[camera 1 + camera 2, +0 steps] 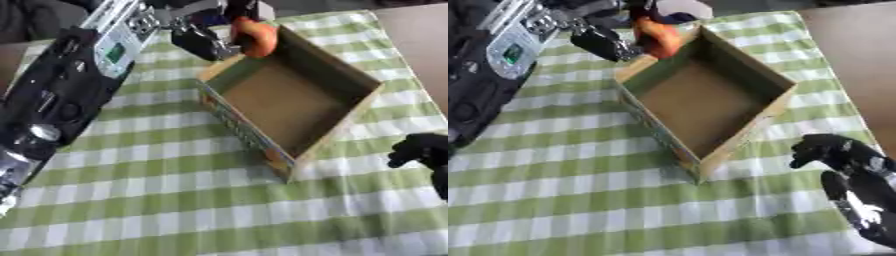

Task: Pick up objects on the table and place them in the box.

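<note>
Here we are holding a rounded orange object (255, 36) in our curled left hand (203, 40) at the box's (350, 75) bare far corner; our right hand (826, 148) is resting curled, near right.

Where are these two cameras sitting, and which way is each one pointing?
Left eye view: in the robot's head, looking down at the checked tablecloth and the cardboard box; the left arm fills the left side, its left hand holding an orange object at the box's far corner.
Right eye view: beside it, aimed alike; shows more of the right hand, curled, right of the box.
Both share box, cloth and both hands.
</note>
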Controlling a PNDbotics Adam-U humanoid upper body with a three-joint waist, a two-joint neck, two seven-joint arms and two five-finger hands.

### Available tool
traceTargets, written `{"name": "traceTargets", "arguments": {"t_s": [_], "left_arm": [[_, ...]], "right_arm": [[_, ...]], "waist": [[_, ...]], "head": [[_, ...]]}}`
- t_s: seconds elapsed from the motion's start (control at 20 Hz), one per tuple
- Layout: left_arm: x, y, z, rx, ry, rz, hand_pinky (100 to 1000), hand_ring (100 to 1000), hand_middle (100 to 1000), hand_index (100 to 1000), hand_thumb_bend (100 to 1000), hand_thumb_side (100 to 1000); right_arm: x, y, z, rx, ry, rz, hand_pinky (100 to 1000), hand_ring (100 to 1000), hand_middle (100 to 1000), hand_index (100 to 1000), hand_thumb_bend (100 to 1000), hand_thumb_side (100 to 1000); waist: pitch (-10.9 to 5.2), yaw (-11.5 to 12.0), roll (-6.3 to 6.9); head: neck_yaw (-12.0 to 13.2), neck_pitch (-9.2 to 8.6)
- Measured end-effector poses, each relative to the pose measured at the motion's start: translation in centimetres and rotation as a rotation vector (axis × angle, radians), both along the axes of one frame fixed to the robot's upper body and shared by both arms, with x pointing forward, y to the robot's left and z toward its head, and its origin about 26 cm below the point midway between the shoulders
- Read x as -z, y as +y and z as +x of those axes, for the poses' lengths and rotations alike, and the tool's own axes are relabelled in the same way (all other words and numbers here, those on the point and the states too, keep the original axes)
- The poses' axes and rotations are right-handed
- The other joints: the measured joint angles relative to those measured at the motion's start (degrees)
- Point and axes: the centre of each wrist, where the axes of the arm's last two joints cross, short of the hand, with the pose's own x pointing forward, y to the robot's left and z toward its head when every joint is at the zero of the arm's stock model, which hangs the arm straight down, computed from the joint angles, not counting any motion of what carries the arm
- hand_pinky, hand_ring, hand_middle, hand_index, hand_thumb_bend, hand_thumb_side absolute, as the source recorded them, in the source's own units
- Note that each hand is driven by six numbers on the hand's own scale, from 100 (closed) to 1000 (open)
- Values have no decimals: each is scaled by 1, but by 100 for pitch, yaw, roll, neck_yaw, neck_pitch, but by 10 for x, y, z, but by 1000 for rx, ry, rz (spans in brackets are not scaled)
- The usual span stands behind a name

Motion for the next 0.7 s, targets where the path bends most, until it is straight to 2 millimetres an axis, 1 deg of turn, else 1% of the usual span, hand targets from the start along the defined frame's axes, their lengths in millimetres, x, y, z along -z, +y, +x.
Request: {"name": "traceTargets", "arguments": {"t_s": [0.15, 0.2, 0.25, 0.35, 0.45, 0.65, 0.7], "left_arm": [[10, -9, 9, -11, 22, 29, 465, 365, 369, 537, 101, 249], [14, -11, 11, -14, 25, 38, 471, 370, 374, 541, 174, 260], [16, -13, 13, -14, 22, 46, 471, 370, 374, 540, 197, 263], [18, -17, 15, -13, 6, 61, 479, 376, 380, 547, 282, 291], [20, -20, 15, -8, -17, 72, 489, 386, 392, 558, 321, 308], [23, -23, 15, -19, -58, 104, 503, 405, 413, 581, 336, 341], [26, -24, 16, -26, -62, 116, 514, 422, 432, 605, 343, 361]], "right_arm": [[0, 2, 0, -14, 1, -7, 784, 663, 728, 867, 100, 559], [0, 3, 0, -19, 2, -9, 784, 664, 728, 867, 100, 560], [0, 3, 0, -24, 2, -10, 784, 664, 728, 867, 100, 560], [-1, 4, 0, -28, 0, -10, 783, 664, 728, 867, 100, 561], [-1, 4, 0, -32, 1, -11, 783, 664, 728, 867, 100, 561], [-1, 6, 1, -37, -1, -12, 783, 664, 727, 867, 100, 561], [-1, 6, 1, -37, -1, -12, 783, 664, 727, 867, 100, 561]], "waist": [[9, -92, 2], [15, -112, 5], [27, -130, 9], [47, -169, 17], [49, -187, 27], [61, -219, 29], [61, -221, 29]], "head": [[12, -25], [13, -42], [14, -49], [14, -62], [13, -82], [6, -99], [4, -99]]}}
